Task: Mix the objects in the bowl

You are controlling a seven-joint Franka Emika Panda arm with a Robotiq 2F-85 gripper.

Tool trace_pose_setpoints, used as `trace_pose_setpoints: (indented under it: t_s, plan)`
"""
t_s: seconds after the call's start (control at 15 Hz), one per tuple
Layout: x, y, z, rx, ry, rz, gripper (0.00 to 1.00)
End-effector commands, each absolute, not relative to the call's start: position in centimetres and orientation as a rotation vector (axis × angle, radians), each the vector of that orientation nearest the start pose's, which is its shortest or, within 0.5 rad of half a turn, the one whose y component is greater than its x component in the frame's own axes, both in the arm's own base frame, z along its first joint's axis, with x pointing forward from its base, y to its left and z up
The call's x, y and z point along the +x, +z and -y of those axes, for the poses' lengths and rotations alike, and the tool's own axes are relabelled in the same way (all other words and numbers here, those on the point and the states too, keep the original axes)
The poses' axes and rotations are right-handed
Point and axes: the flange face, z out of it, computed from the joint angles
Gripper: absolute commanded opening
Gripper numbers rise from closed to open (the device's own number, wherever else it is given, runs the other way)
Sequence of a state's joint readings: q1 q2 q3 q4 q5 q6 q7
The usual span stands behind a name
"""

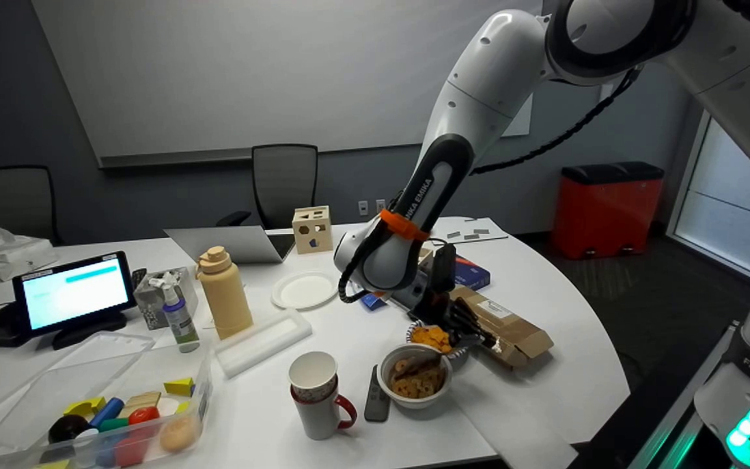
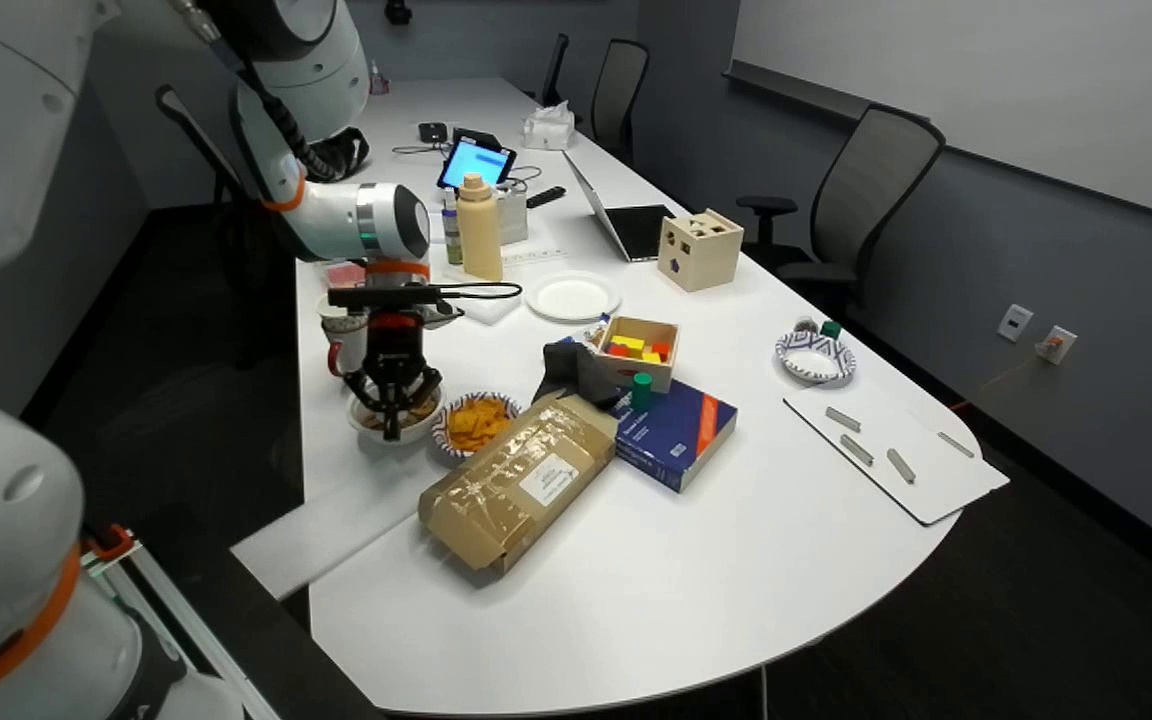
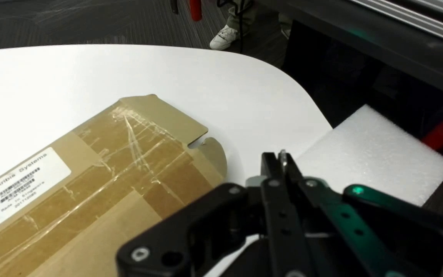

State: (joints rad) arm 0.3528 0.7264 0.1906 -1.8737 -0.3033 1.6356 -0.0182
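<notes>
White bowl (image 1: 417, 402) stands upright on the tabletop (image 2: 636, 600), near the long edge in both exterior views. The objects (image 1: 419, 385), a tan-brown heap of small bits, sit inside it. Gripper (image 2: 392, 430) in the air by the bowl; tips overlap it in an exterior view, height over the rim can't tell. Jaws narrow, nearly together in the wrist view, thin shiny piece (image 3: 283, 157) between the tips; what it is, can't tell.

Tight around the bowl: remote (image 1: 376, 398) just beside it, then red-handled mug (image 1: 320, 417) with a cup (image 1: 314, 371) stacked in its mouth. Other side: smaller patterned bowl (image 2: 441, 432) of orange pieces (image 2: 478, 424), touching or just beside, can't tell. Cardboard box (image 2: 521, 485) comes next, close along that smaller bowl; blue book (image 2: 681, 430) at the box's far end.

White foam sheet (image 3: 375, 161) lies across the tabletop edge, corner jutting out past it.

Room: broad white stretch of tabletop from box and book to the rounded edge, flat white board (image 2: 896, 455) with small metal bars along the far side. Narrower strip between mug and long white block (image 1: 264, 342).
</notes>
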Motion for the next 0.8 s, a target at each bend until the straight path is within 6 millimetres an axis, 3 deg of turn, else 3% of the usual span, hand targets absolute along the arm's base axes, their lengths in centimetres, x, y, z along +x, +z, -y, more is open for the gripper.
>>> trace_pose_setpoints:
  t_s: [0.0,0.27,0.73]
  plan:
    - [44.6,9.8,-24.0,-2.896,1.623,1.118,0.01]
    - [45.7,10.9,-22.6,-2.857,1.551,1.095,0.01]
    - [48.7,13.1,-18.1,-2.933,1.518,0.954,0.01]
